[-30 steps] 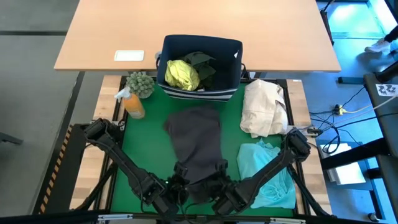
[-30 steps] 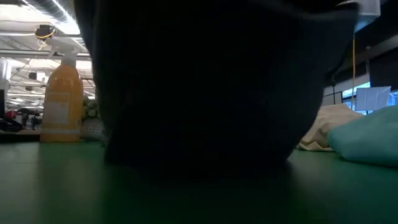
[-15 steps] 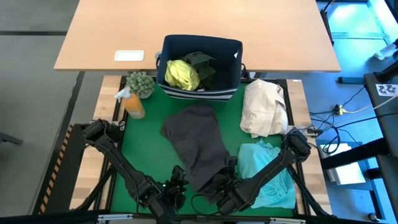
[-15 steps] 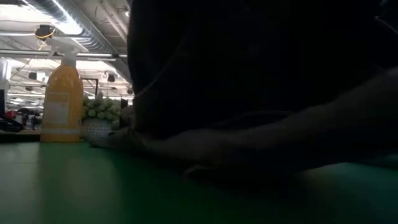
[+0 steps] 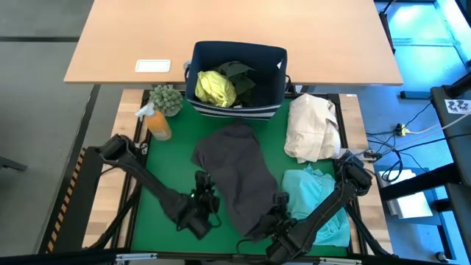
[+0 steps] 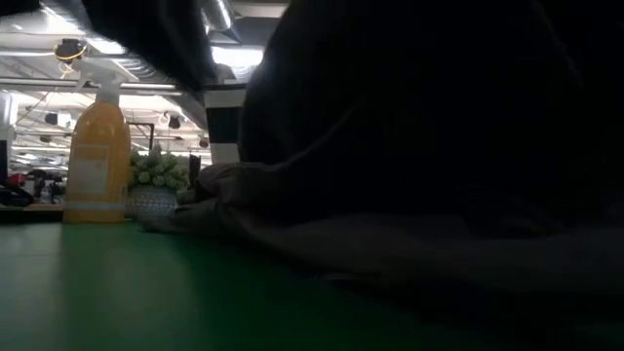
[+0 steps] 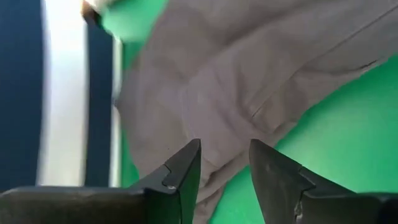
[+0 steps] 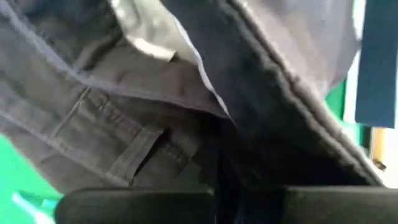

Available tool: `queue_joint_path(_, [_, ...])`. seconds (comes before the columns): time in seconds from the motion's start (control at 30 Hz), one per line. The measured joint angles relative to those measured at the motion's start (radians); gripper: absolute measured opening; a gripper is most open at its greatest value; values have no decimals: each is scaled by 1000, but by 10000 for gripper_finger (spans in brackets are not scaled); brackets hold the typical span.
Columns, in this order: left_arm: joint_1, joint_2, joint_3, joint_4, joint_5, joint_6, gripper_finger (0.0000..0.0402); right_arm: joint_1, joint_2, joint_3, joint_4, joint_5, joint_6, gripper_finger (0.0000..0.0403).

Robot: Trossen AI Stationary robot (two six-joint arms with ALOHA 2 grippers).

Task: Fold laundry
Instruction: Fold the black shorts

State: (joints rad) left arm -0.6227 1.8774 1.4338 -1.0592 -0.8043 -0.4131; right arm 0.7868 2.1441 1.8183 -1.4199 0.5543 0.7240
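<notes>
Since a second ago, left end effector [image 5: 204, 193] has let go and backed off the charcoal grey garment [image 5: 237, 173], fingers [image 7: 186, 171] parted and empty beside its left edge; right end effector [image 5: 278, 208] stays clenched on the near hem. Garment lies crumpled mid-counter [image 5: 165, 165], between navy bin [image 5: 239, 73] and turquoise garment [image 5: 313, 195]. Judged light, limp and non-slippery: best taken at hem corners or seams, pulled taut.
</notes>
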Motion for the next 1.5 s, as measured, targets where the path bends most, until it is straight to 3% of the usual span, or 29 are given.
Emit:
queue_joint_path(0.2, [108,-76,-218,311,44,87,118,25,0,0,5,-162,-122,1])
queue_joint_path(0.33, [186,-94,-298,428,49,117,117,27,0,0,12,-302,-185,1])
queue_joint_path(0.43, [222,-101,-319,477,104,135,117,38,-4,0,53,-410,-249,1])
queue_joint_path(0.53, [244,-92,-320,480,203,136,117,64,-25,0,144,-463,-321,1])
queue_joint_path(0.63, [245,-90,-320,476,231,136,117,86,-56,0,234,-499,-354,1])
queue_joint_path(0.73, [235,-90,-320,480,229,142,117,105,-96,0,303,-460,-393,1])
queue_joint_path(0.8, [225,-90,-320,480,226,159,117,107,-120,0,313,-370,-415,1])
queue_joint_path(0.97, [219,-89,-320,473,220,162,117,77,-158,0,193,-111,-390,1])
queue_joint_path(1.03, [214,-90,-320,473,211,163,117,37,-159,-5,134,-74,-362,1])
queue_joint_path(1.17, [180,-128,-321,473,156,184,117,-52,-158,-129,165,-144,-362,1])
queue_joint_path(1.33, [132,-232,-321,462,36,157,117,-130,-172,-351,327,-267,-409,1])
queue_joint_path(1.5, [137,-262,-320,456,49,127,117,-162,-240,-551,599,-375,-411,1])
